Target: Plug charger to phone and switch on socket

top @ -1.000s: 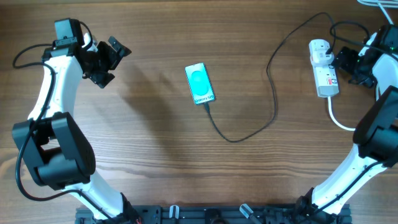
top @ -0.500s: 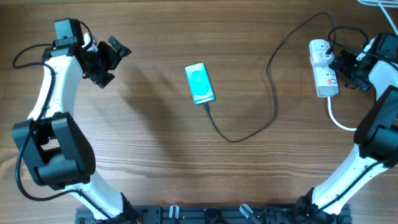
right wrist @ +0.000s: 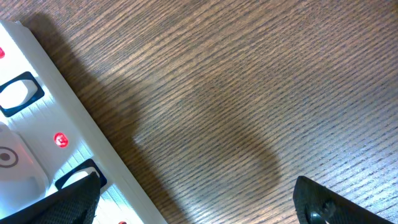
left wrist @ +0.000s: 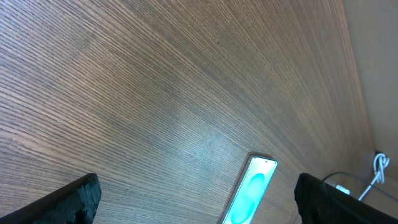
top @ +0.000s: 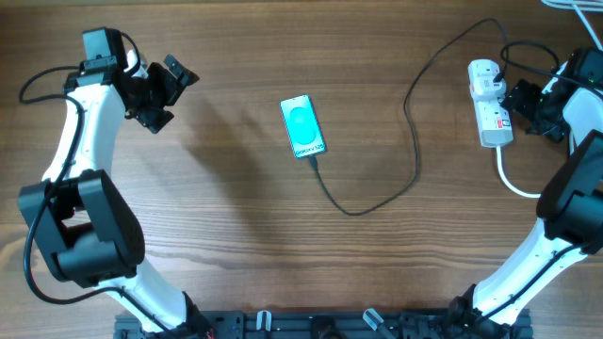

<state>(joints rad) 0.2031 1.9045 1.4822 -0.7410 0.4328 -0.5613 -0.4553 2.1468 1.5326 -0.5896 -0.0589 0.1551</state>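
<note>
The phone [top: 302, 126] lies flat mid-table with its turquoise screen lit; it also shows in the left wrist view [left wrist: 250, 198]. The thin black charger cable [top: 413, 141] runs from the phone's near end, where its tip sits, in a loop up to the socket. The white socket strip [top: 488, 104] lies at the far right with a round plug on its far end; its edge and red lights show in the right wrist view [right wrist: 43, 134]. My right gripper [top: 521, 102] is open, right beside the socket, one finger over it. My left gripper [top: 170, 89] is open and empty, far left of the phone.
The socket's thick white cord [top: 513, 181] curves off toward the right arm's base. More cables lie at the top right corner [top: 565, 8]. The table's far edge shows in the left wrist view [left wrist: 364, 93].
My right gripper has shifted slightly down and toward me. The left arm, phone and cable have not moved.
</note>
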